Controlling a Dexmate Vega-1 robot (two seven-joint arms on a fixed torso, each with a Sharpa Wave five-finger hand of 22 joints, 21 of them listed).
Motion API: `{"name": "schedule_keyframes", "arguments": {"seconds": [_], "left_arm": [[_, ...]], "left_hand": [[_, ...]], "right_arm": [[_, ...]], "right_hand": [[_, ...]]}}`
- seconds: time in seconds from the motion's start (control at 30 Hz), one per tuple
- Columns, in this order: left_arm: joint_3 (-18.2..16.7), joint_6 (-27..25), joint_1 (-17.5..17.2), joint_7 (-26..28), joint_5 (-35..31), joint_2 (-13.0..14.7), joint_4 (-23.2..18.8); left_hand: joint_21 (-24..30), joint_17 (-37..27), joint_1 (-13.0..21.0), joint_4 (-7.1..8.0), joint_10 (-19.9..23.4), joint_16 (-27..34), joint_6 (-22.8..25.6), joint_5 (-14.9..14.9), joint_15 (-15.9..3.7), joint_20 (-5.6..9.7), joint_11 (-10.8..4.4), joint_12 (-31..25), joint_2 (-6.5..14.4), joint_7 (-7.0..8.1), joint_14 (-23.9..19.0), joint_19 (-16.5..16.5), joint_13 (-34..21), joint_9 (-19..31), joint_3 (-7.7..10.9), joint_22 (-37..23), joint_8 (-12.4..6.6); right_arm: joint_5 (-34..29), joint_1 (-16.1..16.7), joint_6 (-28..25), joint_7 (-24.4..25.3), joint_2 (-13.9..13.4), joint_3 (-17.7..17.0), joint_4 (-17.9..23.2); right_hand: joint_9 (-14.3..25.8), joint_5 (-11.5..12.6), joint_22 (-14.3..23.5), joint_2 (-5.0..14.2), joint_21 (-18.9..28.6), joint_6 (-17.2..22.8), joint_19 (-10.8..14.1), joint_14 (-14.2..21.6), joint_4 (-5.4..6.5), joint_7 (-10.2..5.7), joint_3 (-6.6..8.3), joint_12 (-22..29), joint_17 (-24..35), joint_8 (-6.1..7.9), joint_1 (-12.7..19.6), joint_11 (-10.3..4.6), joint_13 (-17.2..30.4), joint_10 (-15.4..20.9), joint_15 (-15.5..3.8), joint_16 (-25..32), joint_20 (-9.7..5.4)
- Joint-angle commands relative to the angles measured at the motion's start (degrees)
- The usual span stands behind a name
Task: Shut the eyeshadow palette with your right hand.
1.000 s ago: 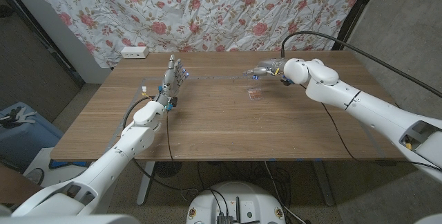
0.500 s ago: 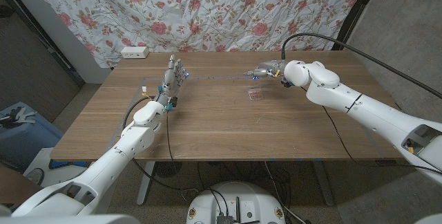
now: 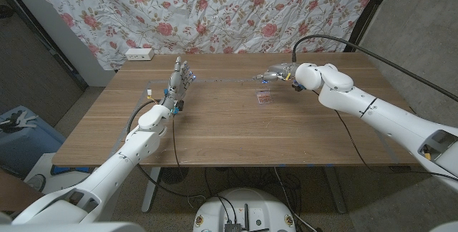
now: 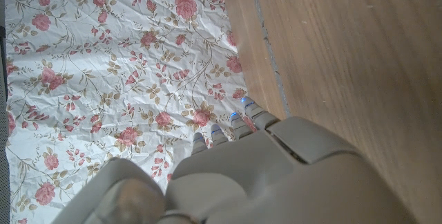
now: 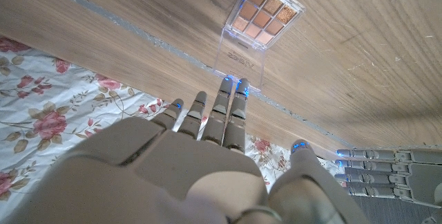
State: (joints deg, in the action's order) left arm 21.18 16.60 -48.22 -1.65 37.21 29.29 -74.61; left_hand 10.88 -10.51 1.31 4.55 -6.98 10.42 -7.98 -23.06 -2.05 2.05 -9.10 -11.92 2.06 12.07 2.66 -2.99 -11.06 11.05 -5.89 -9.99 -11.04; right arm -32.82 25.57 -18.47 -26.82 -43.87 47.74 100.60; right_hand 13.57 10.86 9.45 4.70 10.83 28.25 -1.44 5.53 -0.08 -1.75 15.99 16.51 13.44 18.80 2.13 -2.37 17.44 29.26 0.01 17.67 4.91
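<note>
Just beyond right hand (image 5: pixel 207 148) with fingers straight, empty, open eyeshadow palette (image 5: pixel 257 25).

Right hand (image 3: pixel 275 72): shifted slightly toward the eyeshadow palette (image 3: pixel 265 97), fingertips (image 5: pixel 232 85) now at its clear lid.

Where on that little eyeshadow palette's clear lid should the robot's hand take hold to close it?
Probably at the free edge of the clear lid, which lies opened out flat beside the pan tray. That edge faces the right hand, so its fingertips can come from there, catch it and swing it over.
</note>
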Motion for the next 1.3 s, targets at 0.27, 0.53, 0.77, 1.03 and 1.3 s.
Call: {"name": "schedule_keyframes", "arguments": {"seconds": [0.27, 0.53, 0.77, 1.03, 1.3], "left_arm": [[0.00, 0.00, 0.00, -0.03, 0.01, 0.00, -0.01], [0.02, 0.03, 0.04, -0.04, -0.01, -0.04, 0.07], [0.02, 0.05, 0.05, -0.05, -0.01, -0.05, 0.10], [0.00, 0.02, 0.00, 0.03, -0.01, -0.02, -0.01], [-0.01, 0.00, -0.03, -0.02, 0.02, 0.02, -0.05]], "left_hand": [[0.37, -0.18, -0.09, 0.04, 0.04, 0.42, 0.04, -0.08, -4.05, 0.59, -0.33, -0.30, 0.02, 0.52, 0.59, -0.47, -0.19, 0.19, 0.38, -0.23, -0.33], [0.38, -0.18, -0.09, 0.04, 0.03, 0.42, 0.03, -0.08, -4.06, 0.57, -0.37, -0.29, 0.00, 0.52, 0.58, -0.49, -0.19, 0.19, 0.39, -0.23, -0.33], [0.36, -0.18, -0.09, 0.05, 0.03, 0.43, 0.04, -0.08, -4.04, 0.55, -0.32, -0.29, 0.00, 0.52, 0.56, -0.44, -0.19, 0.19, 0.41, -0.23, -0.33], [0.38, -0.18, -0.10, 0.05, 0.05, 0.45, 0.06, -0.08, -4.07, 0.58, -0.51, -0.29, -0.01, 0.52, 0.51, -0.50, -0.19, 0.19, 0.44, -0.23, -0.34], [0.37, -0.18, -0.10, 0.06, 0.03, 0.43, 0.07, -0.07, -4.05, 0.61, -0.36, -0.29, -0.03, 0.52, 0.56, -0.48, -0.19, 0.19, 0.47, -0.23, -0.34]], "right_arm": [[1.30, 1.89, 0.02, -0.53, -1.73, -1.44, 2.53], [1.71, 3.09, -0.31, -0.53, -2.71, -2.13, 4.18], [2.02, 4.07, -0.76, -0.74, -3.44, -2.60, 5.35], [2.51, 5.21, -1.62, -0.65, -3.96, -3.10, 6.34], [2.91, 5.80, -2.09, -0.72, -4.03, -2.99, 6.24]], "right_hand": [[-0.03, 0.33, 0.26, 1.25, 0.07, 0.67, 0.33, -0.14, -0.29, -0.13, 0.34, -0.19, 0.13, 0.29, 0.56, -0.06, 0.36, 0.74, -0.06, 0.10, -0.18], [-0.06, 0.32, 0.26, 1.29, 0.11, 0.75, 0.48, 0.03, -0.34, -0.13, 0.40, -0.23, 0.14, 0.31, 0.58, 0.01, 0.45, 0.86, -0.08, 0.19, -0.22], [-0.09, 0.32, 0.25, 1.37, 0.11, 0.75, 0.54, 0.01, -0.42, -0.05, 0.49, -0.28, 0.14, 0.29, 0.63, 0.01, 0.55, 1.00, -0.11, 0.21, -0.23], [-0.12, 0.32, 0.25, 1.42, 0.15, 0.88, 0.71, 0.23, -0.51, -0.15, 0.58, -0.25, 0.14, 0.33, 0.69, 0.01, 0.67, 1.35, -0.28, 0.32, -0.26], [-0.15, 0.31, 0.25, 1.48, 0.21, 0.95, 0.97, 0.33, -0.63, -0.19, 0.70, -0.36, 0.14, 0.35, 0.78, -0.13, 0.79, 1.39, -0.32, 0.38, -0.38]]}}
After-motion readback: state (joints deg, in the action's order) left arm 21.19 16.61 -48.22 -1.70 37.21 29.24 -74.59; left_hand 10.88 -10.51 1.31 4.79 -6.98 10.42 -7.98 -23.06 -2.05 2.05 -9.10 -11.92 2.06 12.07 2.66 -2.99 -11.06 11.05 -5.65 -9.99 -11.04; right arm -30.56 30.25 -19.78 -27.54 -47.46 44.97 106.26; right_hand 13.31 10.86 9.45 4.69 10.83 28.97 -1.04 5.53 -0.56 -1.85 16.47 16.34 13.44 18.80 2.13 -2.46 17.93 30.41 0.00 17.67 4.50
